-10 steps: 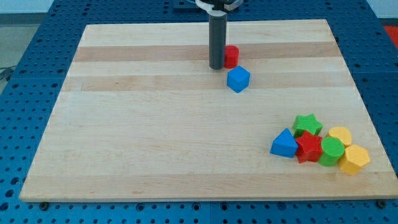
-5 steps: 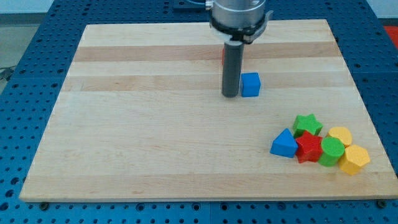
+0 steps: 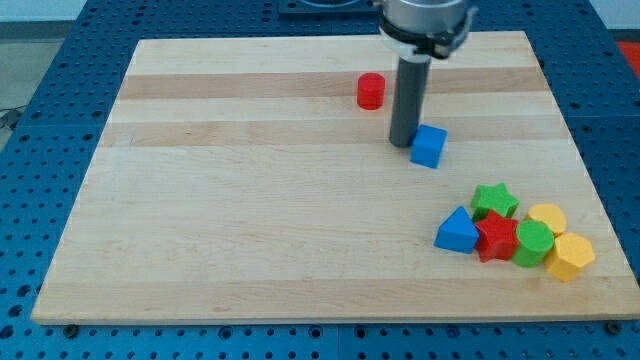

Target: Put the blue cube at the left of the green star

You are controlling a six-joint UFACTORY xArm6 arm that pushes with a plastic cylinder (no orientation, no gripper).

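The blue cube lies right of the board's middle, above and to the left of the green star. My tip stands against the cube's upper left side, touching or nearly touching it. The green star sits at the top of a cluster of blocks at the lower right. The rod rises straight up from the tip to the arm's head at the view's top.
A red cylinder stands up and left of my tip. Beside the green star lie a blue triangle, a red star, a green cylinder and two yellow blocks. The wooden board rests on a blue perforated table.
My tip moved down and then right from beside the red cylinder. The blue cube slid right and slightly down, toward the green star, and turned a little.
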